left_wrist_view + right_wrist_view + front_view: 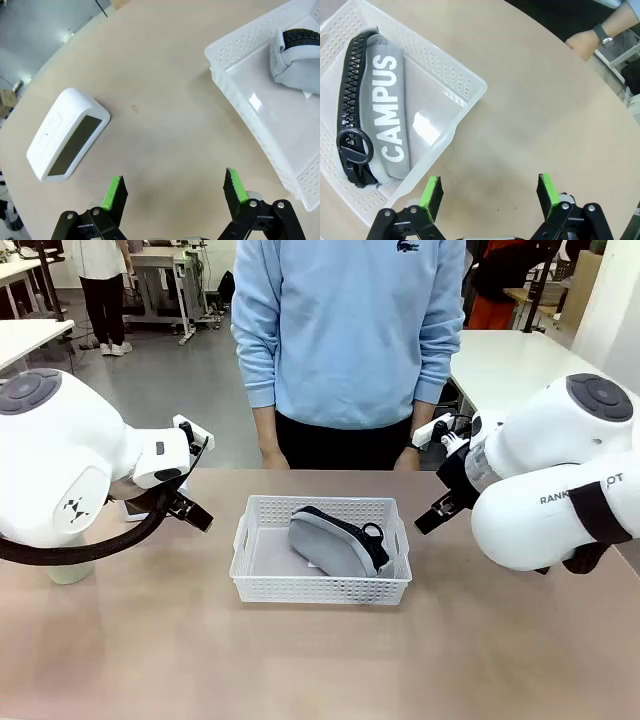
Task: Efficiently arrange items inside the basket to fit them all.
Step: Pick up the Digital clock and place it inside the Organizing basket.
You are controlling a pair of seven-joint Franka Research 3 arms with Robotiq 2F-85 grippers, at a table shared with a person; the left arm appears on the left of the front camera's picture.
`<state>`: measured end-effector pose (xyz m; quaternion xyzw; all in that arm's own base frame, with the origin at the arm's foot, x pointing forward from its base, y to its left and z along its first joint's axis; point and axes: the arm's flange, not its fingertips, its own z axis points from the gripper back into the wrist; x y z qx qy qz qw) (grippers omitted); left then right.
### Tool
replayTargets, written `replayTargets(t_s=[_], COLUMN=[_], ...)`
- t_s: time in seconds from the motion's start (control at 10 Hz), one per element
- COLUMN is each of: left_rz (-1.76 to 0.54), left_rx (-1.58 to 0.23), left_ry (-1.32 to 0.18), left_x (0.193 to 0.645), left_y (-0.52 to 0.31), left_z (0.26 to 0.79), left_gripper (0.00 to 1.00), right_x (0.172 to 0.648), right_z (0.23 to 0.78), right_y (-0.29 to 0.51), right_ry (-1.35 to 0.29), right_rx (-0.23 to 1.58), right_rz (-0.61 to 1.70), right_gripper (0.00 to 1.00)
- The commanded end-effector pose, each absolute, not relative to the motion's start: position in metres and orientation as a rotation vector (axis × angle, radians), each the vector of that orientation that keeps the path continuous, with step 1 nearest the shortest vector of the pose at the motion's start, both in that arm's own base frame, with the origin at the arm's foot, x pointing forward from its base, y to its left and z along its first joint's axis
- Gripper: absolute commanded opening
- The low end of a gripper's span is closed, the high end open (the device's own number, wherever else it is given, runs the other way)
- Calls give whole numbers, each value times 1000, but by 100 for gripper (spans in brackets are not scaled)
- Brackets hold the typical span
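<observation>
With only the grey zip case [335, 540] lying in the white basket [320, 590] at mid-table, the left gripper [174, 192] and right gripper [490, 192] hover spread and empty, packing seemingly barely begun, the small white block [67, 134] near the left gripper a likely next pick.

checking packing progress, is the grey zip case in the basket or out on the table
In. The grey zip case lies within the walls of the white basket, toward its right end, bare floor beside it.
</observation>
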<state>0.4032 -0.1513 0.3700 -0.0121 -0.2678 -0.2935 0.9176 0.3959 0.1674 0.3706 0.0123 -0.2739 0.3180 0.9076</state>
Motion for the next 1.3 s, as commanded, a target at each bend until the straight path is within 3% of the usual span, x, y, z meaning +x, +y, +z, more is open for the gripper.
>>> replayTargets(t_s=[0.0,1.2], left_rz=[-604,-604], left_rx=[-25,-25], left_ry=[-551,-551], left_x=[403,403], left_y=[-151,-151], left_z=[370,370], left_gripper=[100,100], right_x=[396,396], right_z=[371,371], right_y=[167,167], right_ry=[-566,-566], right_rx=[25,25], right_rz=[656,656], right_gripper=[100,100])
